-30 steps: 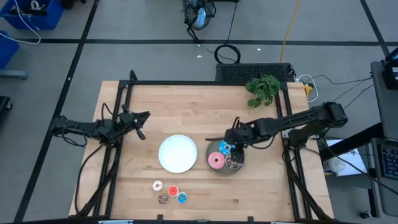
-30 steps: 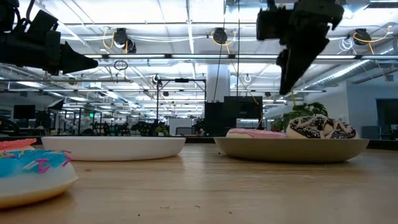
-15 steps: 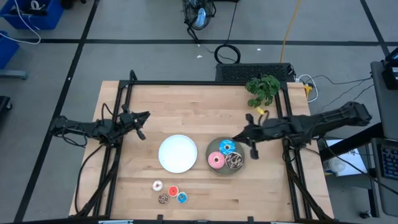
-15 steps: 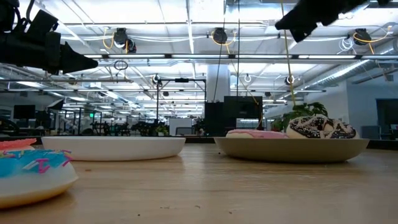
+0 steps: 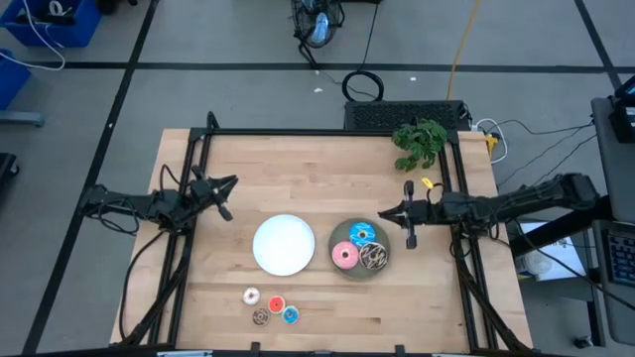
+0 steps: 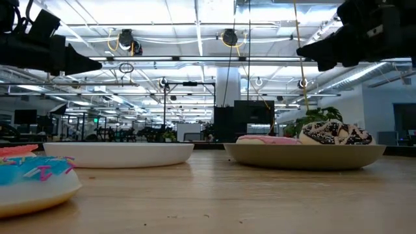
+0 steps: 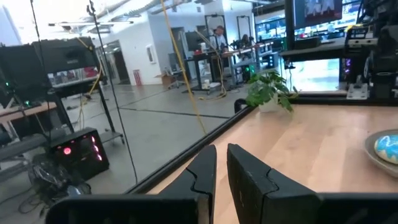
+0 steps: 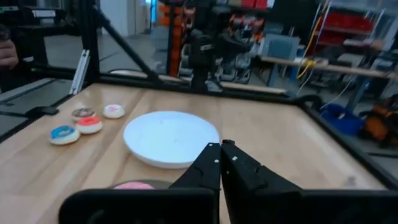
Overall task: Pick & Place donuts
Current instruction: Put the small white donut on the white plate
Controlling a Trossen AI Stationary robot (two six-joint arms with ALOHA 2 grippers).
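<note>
Pulled back right of the grey plate (image 5: 358,266), the right hand (image 5: 410,215) is clenched empty; its three donuts (image 5: 346,257) look light and stiff, best pinched across the ring.

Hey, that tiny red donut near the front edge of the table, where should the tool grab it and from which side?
Probably from straight above. The tiny red donut lies flat on the table, so pinch across the ring's outer rim. Its three small neighbours sit close on the left, the front-left and the front-right, so the fingers would likely fit best on its bare far and right sides. The left tool is nearer, the right one hovering beside the grey plate.
</note>
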